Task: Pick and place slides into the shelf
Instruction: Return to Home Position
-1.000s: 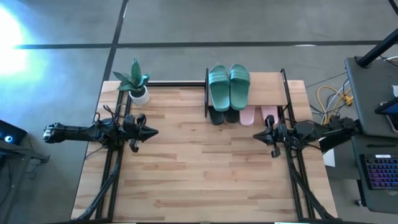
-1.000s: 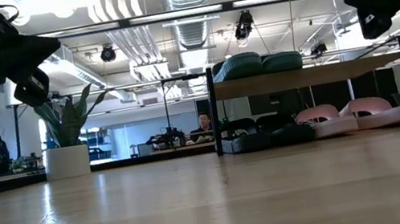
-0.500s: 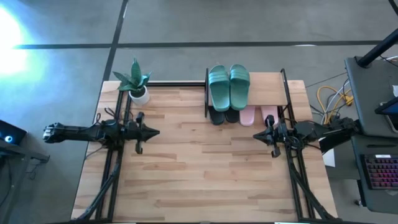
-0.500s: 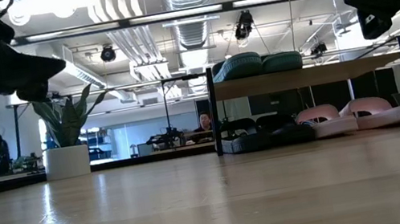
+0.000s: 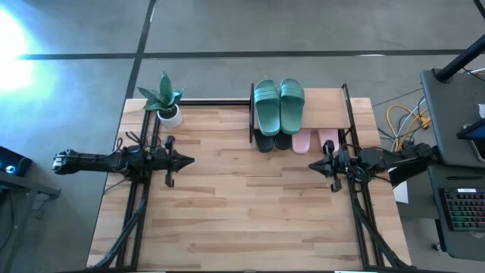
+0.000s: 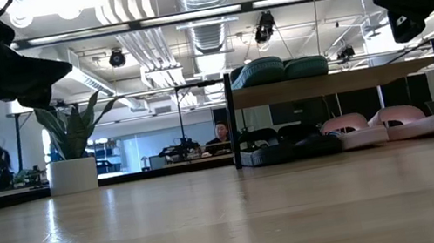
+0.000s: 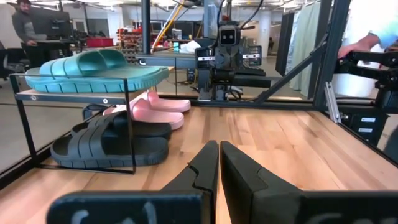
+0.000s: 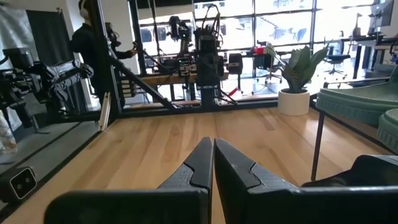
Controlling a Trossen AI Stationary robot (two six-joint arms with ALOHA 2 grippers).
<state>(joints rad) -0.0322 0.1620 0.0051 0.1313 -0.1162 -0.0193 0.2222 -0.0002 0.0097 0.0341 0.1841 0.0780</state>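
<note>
Green slides (image 5: 279, 106) on shelf (image 5: 330, 106) top board, far side of table (image 5: 250, 220). Black slides (image 5: 271, 141), pink slides (image 5: 314, 141) underneath. Left claw (image 5: 187, 160) together, left side. Right claw (image 5: 311, 166) together, right side near shelf.

Black slides (image 5: 271, 142) half under shelf (image 5: 326, 111)

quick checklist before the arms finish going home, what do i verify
1. Green slides lie side by side on the top board of the shelf: ok.
2. Black slides and pink slides sit under that board: ok.
3. Left gripper is shut and holds nothing: ok.
4. Right gripper is shut, holds nothing and is apart from the shelf: ok.
5. Potted plant stands upright, apart from the left arm: ok.
</note>
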